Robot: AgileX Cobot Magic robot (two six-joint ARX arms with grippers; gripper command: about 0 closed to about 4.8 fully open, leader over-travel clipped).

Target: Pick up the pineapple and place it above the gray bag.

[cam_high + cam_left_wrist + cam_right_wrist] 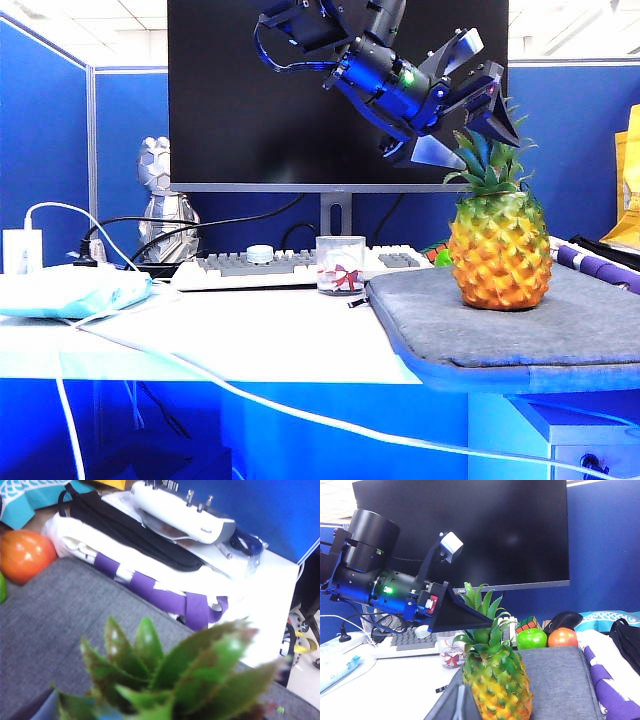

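The pineapple (499,252) is seen standing upright on the gray bag (560,330), which lies on the right part of the white table (250,340). The left gripper (478,118) is held in the air just above the green leaf crown, with its two dark fingers spread wide apart and nothing held between them. In the left wrist view only the blurred tips of the leaves are shown, and the yellow body of the pineapple is cut off. Only a dark edge of the right gripper is seen low in the right wrist view, but the gripper is closed. Part of the keyboard (300,265) is hidden behind a small clear cup (340,265).
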